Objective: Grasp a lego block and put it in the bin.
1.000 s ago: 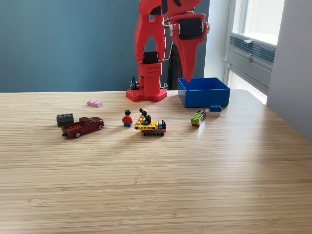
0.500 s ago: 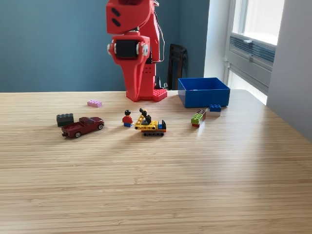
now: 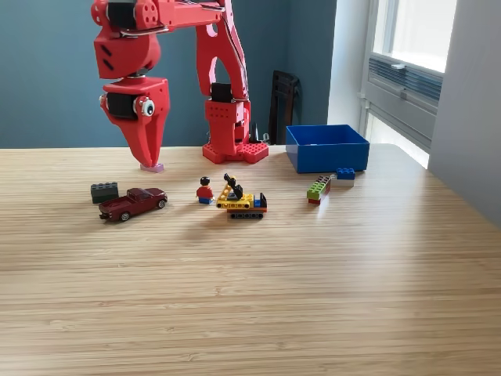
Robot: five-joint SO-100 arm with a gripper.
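Note:
My red gripper (image 3: 149, 159) hangs point-down at the exterior view's left, its tips just above a small pink lego block (image 3: 154, 167) that peeks out behind them. The jaws look closed together, with nothing seen between them. A dark grey block (image 3: 104, 191) lies to the left of a dark red toy truck (image 3: 132, 203). The blue bin (image 3: 326, 147) stands at the back right, near the red arm base (image 3: 235, 149). In front of the bin lie a green and red block stack (image 3: 318, 189) and a blue block (image 3: 345, 174).
A minifigure (image 3: 205, 190) and a yellow tracked lego vehicle (image 3: 242, 201) sit mid-table. A dark chair (image 3: 283, 102) stands behind the base. The table's right edge runs beside a grey wall and a window sill.
The arm has swung from above the bin across to the exterior view's left and come down over the pink block.

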